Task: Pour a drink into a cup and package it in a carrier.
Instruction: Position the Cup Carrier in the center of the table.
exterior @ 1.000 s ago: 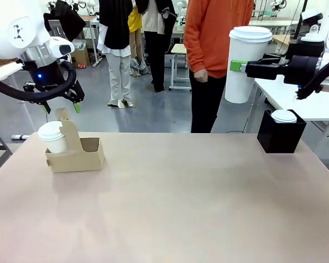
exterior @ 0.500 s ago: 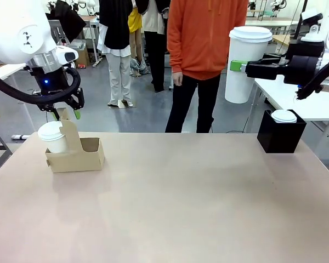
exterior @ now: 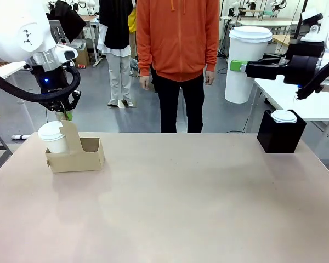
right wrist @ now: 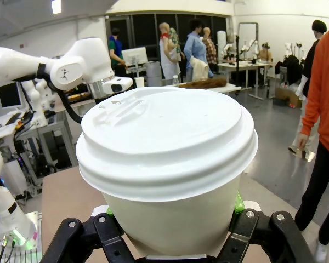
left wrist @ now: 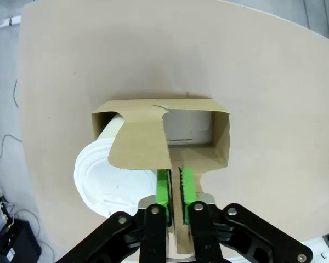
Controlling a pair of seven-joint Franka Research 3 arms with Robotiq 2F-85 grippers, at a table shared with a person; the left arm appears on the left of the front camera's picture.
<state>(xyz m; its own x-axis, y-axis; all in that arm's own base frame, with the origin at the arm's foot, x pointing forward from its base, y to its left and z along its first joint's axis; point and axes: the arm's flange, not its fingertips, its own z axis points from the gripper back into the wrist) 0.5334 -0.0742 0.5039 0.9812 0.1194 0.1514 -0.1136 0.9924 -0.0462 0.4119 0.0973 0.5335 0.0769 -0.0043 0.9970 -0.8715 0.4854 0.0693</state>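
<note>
The brown cardboard carrier (exterior: 86, 156) stands at the table's far left with a lidded white cup (exterior: 52, 136) in its left pocket; the right pocket holds nothing. My left gripper (exterior: 66, 113) is just above it, shut on the upright handle panel. In the left wrist view the green pads (left wrist: 163, 189) pinch the panel's edge at my left gripper (left wrist: 174, 189), beside the cup (left wrist: 112, 183) and the carrier (left wrist: 222, 137). My right gripper (exterior: 241, 67) is held high at the right, shut on a second lidded white cup (exterior: 249, 60), with the same cup (right wrist: 167, 159) and gripper (right wrist: 170, 233) close up. The drink is out of view.
A black box (exterior: 279, 139) stands at the table's far right with a white lidded cup (exterior: 284, 116) in its top. A person in an orange top (exterior: 178, 44) stands at the middle of the far edge, hands down. The table's middle and front are bare.
My left gripper has come down over the carrier and closed on its handle panel. The person in orange has stepped left to the middle. The right arm and its cup have not moved.
</note>
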